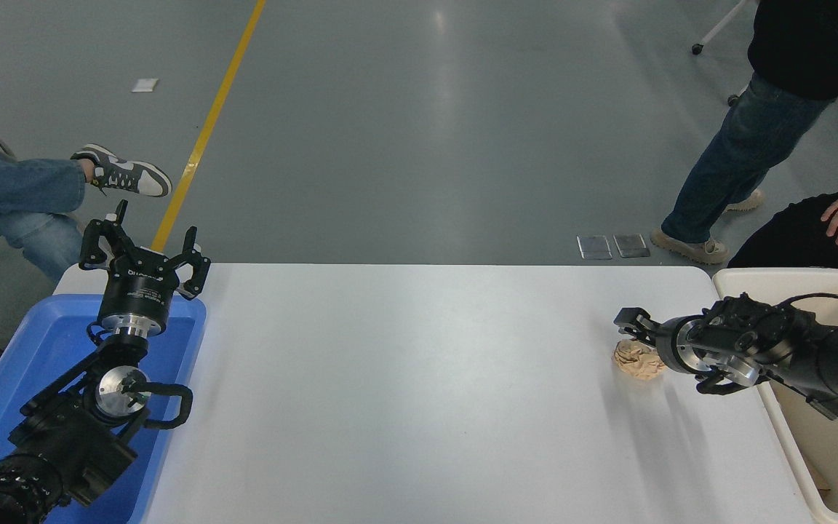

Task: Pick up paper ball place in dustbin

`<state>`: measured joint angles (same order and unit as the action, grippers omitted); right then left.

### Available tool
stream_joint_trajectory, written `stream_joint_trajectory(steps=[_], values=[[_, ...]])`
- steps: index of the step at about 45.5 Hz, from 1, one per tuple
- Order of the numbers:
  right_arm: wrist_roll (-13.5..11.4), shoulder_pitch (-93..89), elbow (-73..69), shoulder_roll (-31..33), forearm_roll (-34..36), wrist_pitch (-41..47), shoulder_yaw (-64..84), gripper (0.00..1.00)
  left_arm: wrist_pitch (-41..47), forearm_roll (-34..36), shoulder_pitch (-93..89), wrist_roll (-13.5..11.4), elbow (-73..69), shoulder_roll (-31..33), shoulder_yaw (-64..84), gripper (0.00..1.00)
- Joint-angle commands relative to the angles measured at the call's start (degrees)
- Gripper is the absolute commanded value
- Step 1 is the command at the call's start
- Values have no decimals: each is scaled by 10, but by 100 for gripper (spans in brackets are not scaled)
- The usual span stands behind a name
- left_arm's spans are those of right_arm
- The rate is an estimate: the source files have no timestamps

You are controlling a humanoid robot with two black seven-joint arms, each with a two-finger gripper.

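Reaching in from the right edge, the right gripper (633,325) sits at the paper ball (636,361)
Whether its fingers are spread or closed cannot be told; the ball lies on the white table (404,393) at centre right, near the dustbin (775,279); the left gripper (144,251) rests spread wide at lower left.

Right pincer (633,329) comes in low from the right over the dustbin (739,277) rim, tips right at the paper ball (636,362) on the white table (404,393), while the left pincer (144,251) sits parked, fingers spread, above the blue tray (33,342).
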<state>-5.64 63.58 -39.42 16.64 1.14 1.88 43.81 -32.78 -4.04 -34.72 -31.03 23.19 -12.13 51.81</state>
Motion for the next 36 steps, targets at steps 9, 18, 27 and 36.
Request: stream_joint_trajectory(steps=[9, 18, 27, 36], values=[[5, -21, 4, -17, -12, -51, -7, 96, 0, 0, 0, 0, 0, 0, 0, 99], [5, -34, 7, -25, -60, -65, -6, 52, 0, 0, 0, 0, 0, 0, 0, 99], [5, -40, 4, -25, -78, -62, -7, 12, 0, 0, 0, 0, 0, 0, 0, 99], [5, -24, -1, -17, -85, -43, -7, 0, 0, 0, 0, 0, 0, 0, 0, 99]])
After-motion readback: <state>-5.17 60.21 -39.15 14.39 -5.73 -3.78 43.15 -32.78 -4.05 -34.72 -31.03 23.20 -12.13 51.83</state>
